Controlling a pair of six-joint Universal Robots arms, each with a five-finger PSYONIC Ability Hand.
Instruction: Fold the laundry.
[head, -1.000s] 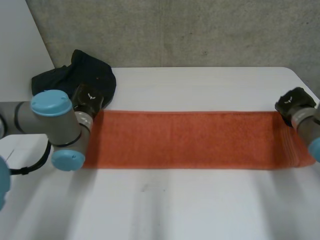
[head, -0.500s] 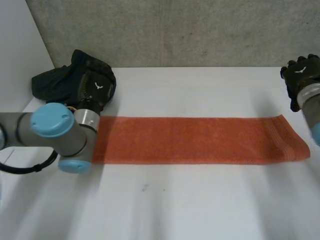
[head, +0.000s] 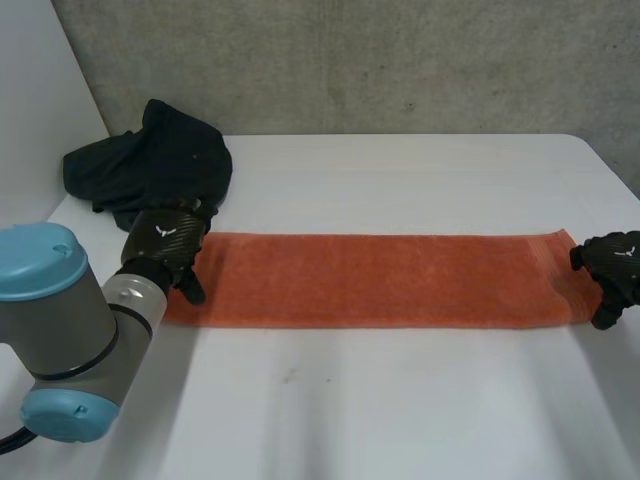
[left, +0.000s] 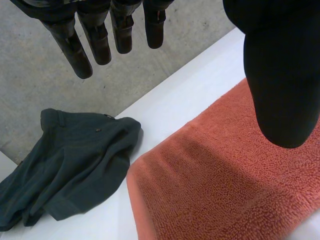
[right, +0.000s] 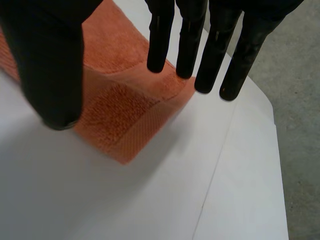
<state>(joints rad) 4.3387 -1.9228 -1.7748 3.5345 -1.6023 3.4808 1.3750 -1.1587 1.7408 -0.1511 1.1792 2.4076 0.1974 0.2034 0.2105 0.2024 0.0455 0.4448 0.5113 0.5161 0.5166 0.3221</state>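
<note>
Now — left hand (head: 163, 244): hovering, fingers apart, over left end of towel (head: 380, 280).
Right hand (head: 611, 264): hovering, fingers apart, over right end.
Towel: lying flat across table (head: 400, 400).
Change: both hands coming back to the ends — likely preparing the next fold.

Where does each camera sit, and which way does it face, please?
Head view: behind the arms, looking down at the white table; left arm, left robot hand, right robot hand at the orange towel's ends.
Left wrist view: on that wrist, looking along the palm at one towel end and the dark garment; own fingers and thumb.
Right wrist view: on that wrist, looking at the other towel end; own fingers and thumb.
Shared: all show the towel; head and left wrist views the garment.
</note>
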